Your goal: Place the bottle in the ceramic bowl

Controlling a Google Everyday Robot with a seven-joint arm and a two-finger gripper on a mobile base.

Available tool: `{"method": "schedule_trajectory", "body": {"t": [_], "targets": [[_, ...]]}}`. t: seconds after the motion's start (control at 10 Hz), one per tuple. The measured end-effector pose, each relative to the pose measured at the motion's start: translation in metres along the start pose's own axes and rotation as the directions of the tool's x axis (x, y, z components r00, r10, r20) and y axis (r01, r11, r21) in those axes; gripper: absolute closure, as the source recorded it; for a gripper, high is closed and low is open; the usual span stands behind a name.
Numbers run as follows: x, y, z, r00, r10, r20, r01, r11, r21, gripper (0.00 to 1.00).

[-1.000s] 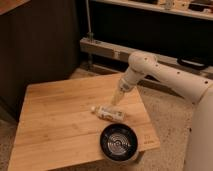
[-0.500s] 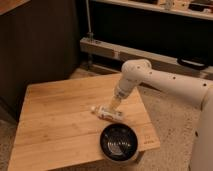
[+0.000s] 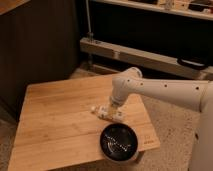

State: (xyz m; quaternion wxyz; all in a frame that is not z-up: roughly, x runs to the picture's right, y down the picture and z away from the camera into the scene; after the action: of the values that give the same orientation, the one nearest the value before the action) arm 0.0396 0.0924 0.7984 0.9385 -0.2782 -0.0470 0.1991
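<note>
The small whitish bottle (image 3: 102, 111) lies on its side on the wooden table (image 3: 55, 120), its white cap pointing left. My gripper (image 3: 113, 110) reaches down from the white arm and is over the bottle's body, just right of its middle, with the right end still visible. The round black glossy ceramic bowl (image 3: 119, 142) with pale rings inside stands at the table's front right corner, just in front of the gripper and bottle.
A dark cabinet wall (image 3: 40, 45) stands behind the table on the left. A low grey metal rail (image 3: 135, 55) runs along the back. Speckled floor (image 3: 175, 125) lies to the right of the table.
The arm has swung left and down, bringing the gripper from above and right of the bottle to above its body, just right of the middle. The bottle and bowl have not moved.
</note>
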Motion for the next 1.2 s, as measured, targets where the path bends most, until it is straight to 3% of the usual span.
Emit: {"method": "schedule_trajectory", "body": {"t": [0.1,0.4,0.9,1.2], "targets": [[-0.007,-0.009,0.001,1.000,-0.019,-0.012,0.020,0.999,0.039,0.35],[-0.009,-0.023,0.004,0.999,-0.028,-0.027,0.030,0.997,0.068,0.35],[0.009,-0.017,0.063,0.999,-0.030,-0.015,0.029,0.999,-0.019,0.35],[0.014,-0.012,0.079,1.000,-0.030,-0.005,0.030,0.999,-0.044,0.35]]}}
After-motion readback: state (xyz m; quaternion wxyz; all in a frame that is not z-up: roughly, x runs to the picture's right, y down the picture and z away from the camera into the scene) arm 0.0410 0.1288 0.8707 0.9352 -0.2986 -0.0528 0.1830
